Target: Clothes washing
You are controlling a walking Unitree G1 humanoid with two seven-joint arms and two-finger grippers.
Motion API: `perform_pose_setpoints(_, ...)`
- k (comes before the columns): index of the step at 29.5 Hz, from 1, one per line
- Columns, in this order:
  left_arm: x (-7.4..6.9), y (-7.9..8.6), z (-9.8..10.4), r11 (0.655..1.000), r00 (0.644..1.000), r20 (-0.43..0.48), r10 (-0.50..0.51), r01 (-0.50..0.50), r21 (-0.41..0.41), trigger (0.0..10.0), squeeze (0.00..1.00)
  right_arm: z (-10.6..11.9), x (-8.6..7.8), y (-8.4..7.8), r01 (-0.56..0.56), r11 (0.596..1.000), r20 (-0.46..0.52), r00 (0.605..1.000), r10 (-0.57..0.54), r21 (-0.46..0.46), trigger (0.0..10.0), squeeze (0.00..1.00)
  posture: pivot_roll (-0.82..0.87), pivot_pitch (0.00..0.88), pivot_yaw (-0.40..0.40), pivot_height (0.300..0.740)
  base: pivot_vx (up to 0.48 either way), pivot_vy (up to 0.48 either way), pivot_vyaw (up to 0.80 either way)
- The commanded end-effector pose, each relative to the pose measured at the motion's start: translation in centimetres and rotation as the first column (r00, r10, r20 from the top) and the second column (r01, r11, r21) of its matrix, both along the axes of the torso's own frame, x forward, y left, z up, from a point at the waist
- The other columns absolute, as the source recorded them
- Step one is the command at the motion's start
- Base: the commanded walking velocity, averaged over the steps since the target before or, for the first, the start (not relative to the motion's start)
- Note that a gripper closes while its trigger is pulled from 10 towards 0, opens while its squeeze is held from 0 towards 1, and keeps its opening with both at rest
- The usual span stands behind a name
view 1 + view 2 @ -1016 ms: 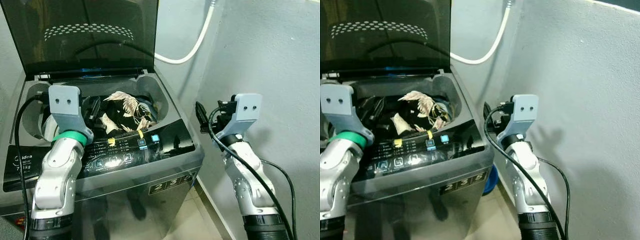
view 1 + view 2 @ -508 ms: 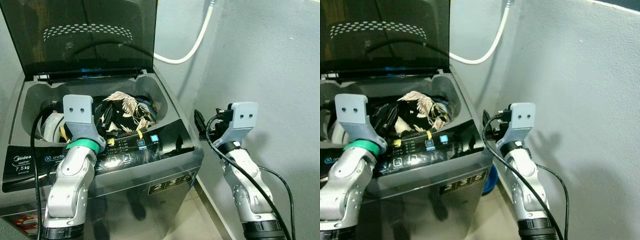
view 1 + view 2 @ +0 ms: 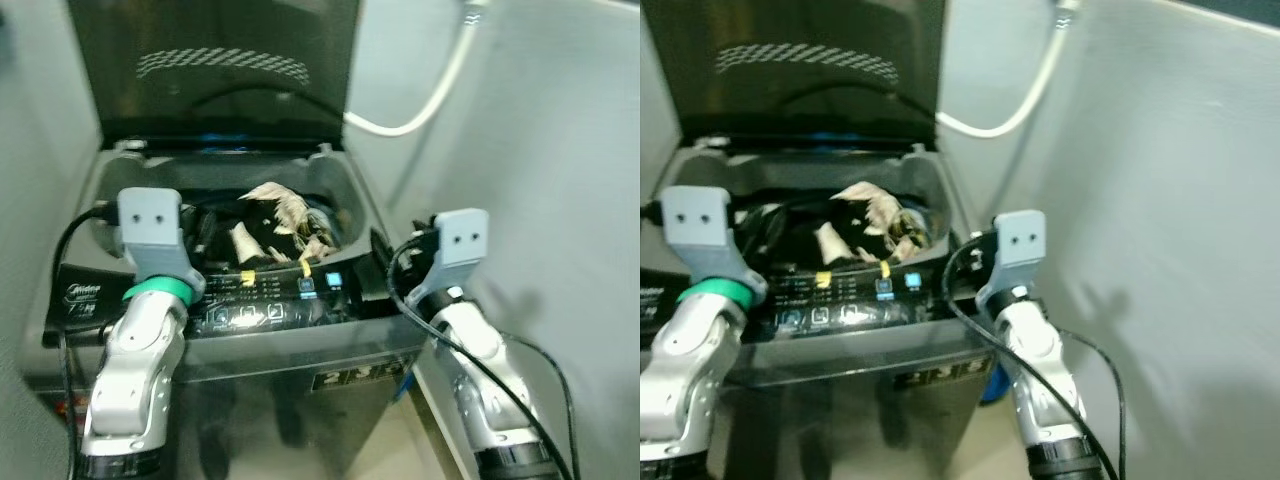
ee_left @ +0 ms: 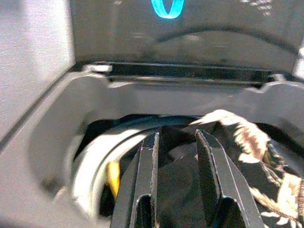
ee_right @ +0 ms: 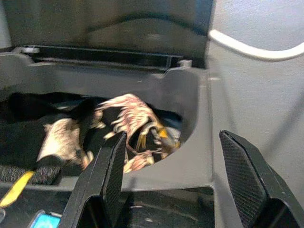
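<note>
Two pincers hover at the washer point(image 3: 330, 350): the left pincer point(image 4: 175, 156) narrowly parted and empty above the clothes point(image 3: 275, 215) heaped in the drum, the right pincer point(image 5: 183, 164) spread wide. Next, I'd say, move back and turn toward the blue basin on the floor, keeping cables clear.

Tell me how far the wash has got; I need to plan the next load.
Done: the lid is up and clothes fill the drum.

In hand: nothing. The left end effector, narrowly open, points into the drum; the right end effector, wide open, is beside the washer's right edge.

Left: shutting the lid and, probably, starting a cycle at the panel.
</note>
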State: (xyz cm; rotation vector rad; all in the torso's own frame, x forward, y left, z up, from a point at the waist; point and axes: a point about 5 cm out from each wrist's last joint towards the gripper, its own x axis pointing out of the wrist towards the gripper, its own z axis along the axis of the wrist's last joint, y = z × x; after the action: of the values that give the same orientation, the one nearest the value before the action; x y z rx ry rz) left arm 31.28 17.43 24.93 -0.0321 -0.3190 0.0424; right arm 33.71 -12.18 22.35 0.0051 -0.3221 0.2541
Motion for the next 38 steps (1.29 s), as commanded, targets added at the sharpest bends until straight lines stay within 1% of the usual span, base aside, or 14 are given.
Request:
perform_pose_setpoints(1,-0.2,-0.7,0.4,1.0,1.0,0.018,-0.025,0.025,0.002,10.0,0.0,-0.2,0.0,-0.5,0.017,1.0,-0.002,1.0,-0.017,-0.005,10.0,0.0,0.0,0.062,-0.023,0.74,0.0,-0.48,0.8)
perform_pose_setpoints(7,-0.2,-0.7,0.5,1.0,1.0,0.022,-0.015,0.015,0.003,10.0,0.0,-0.1,0.1,-0.3,0.009,1.0,0.008,1.0,-0.009,-0.016,10.0,0.0,0.01,0.066,-0.027,0.74,0.0,-0.48,0.8)
perform_pose_setpoints(9,-0.3,-0.6,0.5,1.0,1.0,0.022,-0.007,0.007,-0.017,10.0,0.0,-0.2,0.0,0.0,-0.026,0.999,-0.004,1.0,0.026,0.041,10.0,0.0,0.0,0.07,-0.031,0.74,0.0,-0.48,0.0)
perform_pose_setpoints(10,-0.4,-0.6,0.5,0.997,1.0,0.02,-0.022,0.023,-0.079,10.0,0.0,-0.2,-0.1,0.1,-0.029,0.999,0.001,1.0,0.029,0.036,10.0,0.0,0.0,0.07,-0.031,0.74,0.0,0.0,0.0)
perform_pose_setpoints(11,-0.4,-0.6,0.5,0.997,1.0,0.02,-0.022,0.023,-0.079,10.0,0.0,-0.2,-0.1,0.1,-0.029,0.999,0.001,1.0,0.029,0.036,10.0,0.0,0.0,0.07,-0.031,0.74,0.0,0.0,0.0)
perform_pose_setpoints(13,-0.5,-0.6,0.5,0.988,0.999,0.02,-0.042,0.044,-0.15,10.0,0.0,-0.1,-0.1,0.1,-0.027,0.999,0.009,1.0,0.027,0.017,10.0,0.0,0.0,0.07,-0.031,0.74,0.0,0.0,0.0)
perform_pose_setpoints(14,-0.5,-0.6,0.5,0.988,0.999,0.02,-0.042,0.044,-0.15,10.0,0.0,-0.1,-0.1,0.1,-0.027,0.999,0.009,1.0,0.027,0.017,10.0,0.0,0.0,0.07,-0.031,0.74,0.0,0.0,0.0)
perform_pose_setpoints(15,-0.6,-0.6,0.7,0.992,0.999,0.032,-0.043,0.046,-0.116,10.0,0.0,-0.1,-0.1,0.1,-0.028,1.0,0.011,1.0,0.028,0.014,10.0,0.0,0.01,0.073,-0.037,0.74,0.0,0.48,0.0)
perform_pose_setpoints(17,-0.7,-0.7,0.9,0.993,0.998,0.04,-0.042,0.046,-0.106,10.0,0.0,-0.1,-0.1,0.1,-0.033,0.999,0.01,0.999,0.033,0.017,10.0,0.0,0.01,0.073,-0.039,0.74,0.0,0.48,0.0)
perform_pose_setpoints(18,-0.8,-0.7,1.1,0.995,0.998,0.051,-0.042,0.046,-0.085,10.0,0.0,-0.1,-0.1,0.1,-0.038,0.999,0.01,0.999,0.037,0.018,10.0,0.0,0.01,0.073,-0.039,0.74,0.0,0.48,0.0)
perform_pose_setpoints(24,-1.0,-0.8,1.4,0.996,0.997,0.068,-0.047,0.053,-0.074,10.0,0.0,-0.1,-0.1,0.2,-0.046,0.999,0.011,0.999,0.046,0.021,10.0,0.0,0.01,0.074,-0.039,0.74,0.0,0.48,0.0)
perform_pose_setpoints(28,-1.3,-0.8,1.2,0.997,0.996,0.077,-0.055,0.059,-0.049,10.0,0.0,-0.2,-0.2,0.3,-0.055,0.998,0.011,0.998,0.055,0.026,10.0,0.0,0.01,0.074,-0.04,0.74,0.0,0.0,0.0)
perform_pose_setpoints(35,-1.5,-0.5,1.1,0.997,0.996,0.086,-0.036,0.042,-0.065,10.0,0.0,-0.3,-0.2,0.5,-0.074,0.997,0.001,0.997,0.074,0.032,10.0,0.0,0.01,0.073,-0.04,0.74,0.0,0.0,0.0)
perform_pose_setpoints(38,-1.3,-0.6,0.9,0.997,0.997,0.059,-0.05,0.054,-0.063,10.0,0.0,-0.3,-0.2,0.6,-0.079,0.996,-0.002,0.997,0.079,0.035,10.0,0.0,0.01,0.073,-0.04,0.74,0.0,0.0,0.0)
